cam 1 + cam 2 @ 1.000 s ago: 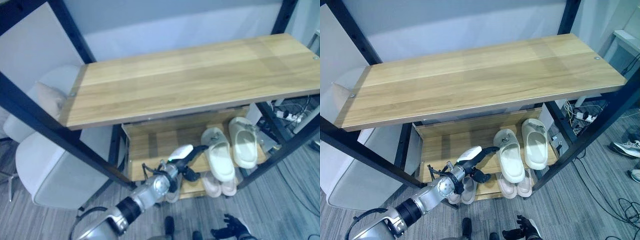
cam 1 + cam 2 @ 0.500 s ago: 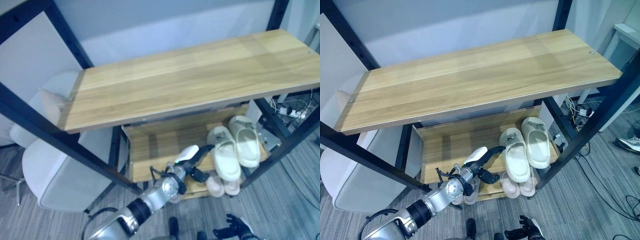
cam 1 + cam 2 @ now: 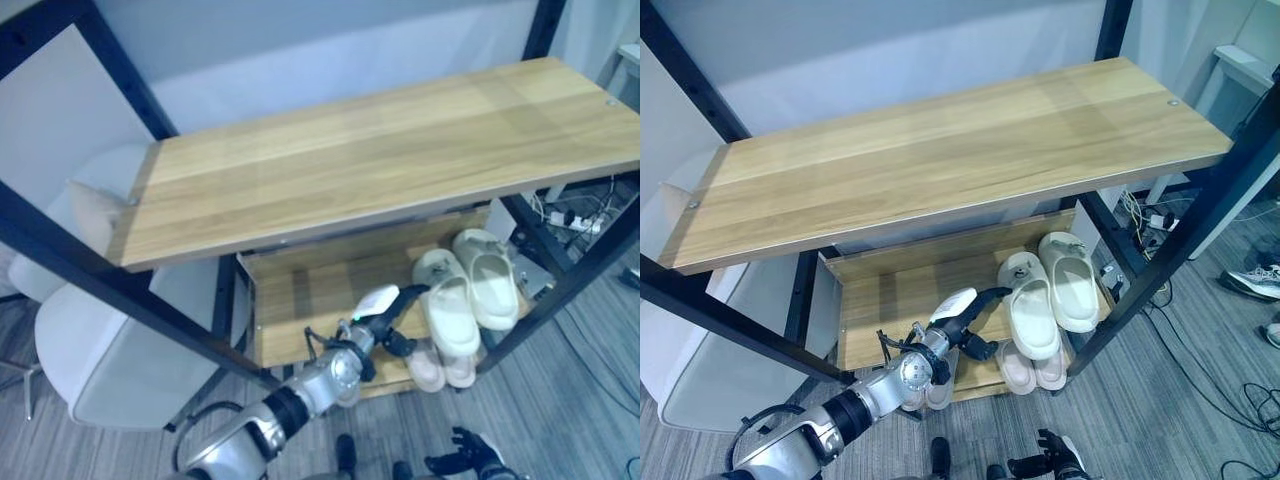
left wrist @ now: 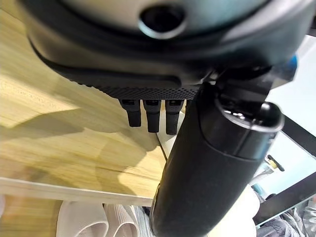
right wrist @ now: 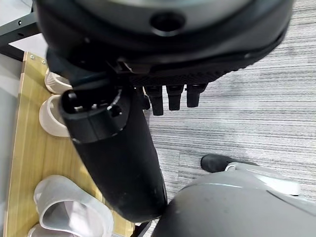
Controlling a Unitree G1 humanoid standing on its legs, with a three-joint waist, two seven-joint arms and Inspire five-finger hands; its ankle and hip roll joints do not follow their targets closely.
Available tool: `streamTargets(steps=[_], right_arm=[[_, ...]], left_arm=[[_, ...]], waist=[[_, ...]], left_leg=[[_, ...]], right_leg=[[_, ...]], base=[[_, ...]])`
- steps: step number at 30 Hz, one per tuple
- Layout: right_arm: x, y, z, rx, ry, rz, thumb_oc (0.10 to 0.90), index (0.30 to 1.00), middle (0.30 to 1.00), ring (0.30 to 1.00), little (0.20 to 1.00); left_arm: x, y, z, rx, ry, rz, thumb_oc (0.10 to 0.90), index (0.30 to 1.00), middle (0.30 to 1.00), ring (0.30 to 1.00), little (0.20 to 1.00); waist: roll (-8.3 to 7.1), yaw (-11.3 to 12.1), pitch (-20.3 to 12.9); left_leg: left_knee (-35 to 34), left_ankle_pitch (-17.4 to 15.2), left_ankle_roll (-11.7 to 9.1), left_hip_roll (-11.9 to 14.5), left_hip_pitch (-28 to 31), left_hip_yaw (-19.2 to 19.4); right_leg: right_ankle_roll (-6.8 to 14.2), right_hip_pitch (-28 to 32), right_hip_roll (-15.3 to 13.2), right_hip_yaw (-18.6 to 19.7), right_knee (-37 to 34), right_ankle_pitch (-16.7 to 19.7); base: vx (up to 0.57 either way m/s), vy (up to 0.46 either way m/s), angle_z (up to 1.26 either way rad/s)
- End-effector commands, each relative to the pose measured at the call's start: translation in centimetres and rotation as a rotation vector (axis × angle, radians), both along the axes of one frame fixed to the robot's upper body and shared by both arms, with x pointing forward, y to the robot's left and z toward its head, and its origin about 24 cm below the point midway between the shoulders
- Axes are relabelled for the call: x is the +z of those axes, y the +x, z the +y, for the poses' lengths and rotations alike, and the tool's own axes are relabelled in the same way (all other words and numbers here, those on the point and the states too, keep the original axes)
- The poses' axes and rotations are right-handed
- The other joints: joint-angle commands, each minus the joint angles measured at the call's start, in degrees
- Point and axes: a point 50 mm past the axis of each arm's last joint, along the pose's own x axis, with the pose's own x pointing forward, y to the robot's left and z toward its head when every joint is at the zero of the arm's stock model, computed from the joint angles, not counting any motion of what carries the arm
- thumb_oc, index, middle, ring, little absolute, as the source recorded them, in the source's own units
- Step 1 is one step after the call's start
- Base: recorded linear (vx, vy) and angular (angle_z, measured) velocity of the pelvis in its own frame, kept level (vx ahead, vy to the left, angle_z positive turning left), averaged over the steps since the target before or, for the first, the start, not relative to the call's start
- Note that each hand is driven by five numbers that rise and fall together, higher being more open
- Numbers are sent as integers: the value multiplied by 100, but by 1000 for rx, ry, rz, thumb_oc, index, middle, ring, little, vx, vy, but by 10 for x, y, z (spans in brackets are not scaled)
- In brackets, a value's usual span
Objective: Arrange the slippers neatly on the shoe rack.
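Pale wood of the shoe rack [image 3: 880,300] lies beneath the left robot hand [image 3: 965,322], fingers loosely extended and holding nothing. Just to its right lie the cream slippers [image 3: 1050,295], long axes front to back; the right robot hand [image 3: 1045,463] hangs relaxed high above the floor, well apart.

Lower slippers [image 3: 1032,368] half hidden under middle shelf [image 3: 880,300] — right hand [image 3: 1045,464] cut off.

Even, soft light falls from above on the shoe rack [image 3: 940,150], whose top board shows a pale sheen toward its right end. The middle shelf [image 3: 900,290] lies in shadow along its back edge. Both wrist views blur close up.
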Motion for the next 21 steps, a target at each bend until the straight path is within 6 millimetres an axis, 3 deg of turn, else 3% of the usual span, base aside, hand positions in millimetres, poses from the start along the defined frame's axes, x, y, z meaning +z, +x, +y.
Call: streamTargets(steps=[1,10,21], right_arm=[[-6,-7,21,42,38,-2,800,900,900,900,900],[-7,-9,20,51,28,8,800,900,900,900,900],[-7,-11,21,60,25,15,800,900,900,900,900]], left_arm=[[47,28,-39,-48,16,-161,800,900,900,900,900],[53,41,-33,-14,93,-221,800,900,900,900,900],[78,52,-29,-15,121,-337,800,900,900,900,900]], waist=[[-206,-120,48],[-275,-151,-46],[-422,-99,-89]], left_leg=[[-39,-786,-227,85,495,39],[-39,-842,-233,112,532,91],[-39,-863,-225,132,476,133]], right_leg=[[446,-31,-293,-3,-670,26],[454,-2,-274,42,-698,42],[485,-77,-257,46,-698,70]], base=[[23,0,-9],[37,7,-5],[4,20,-4]])
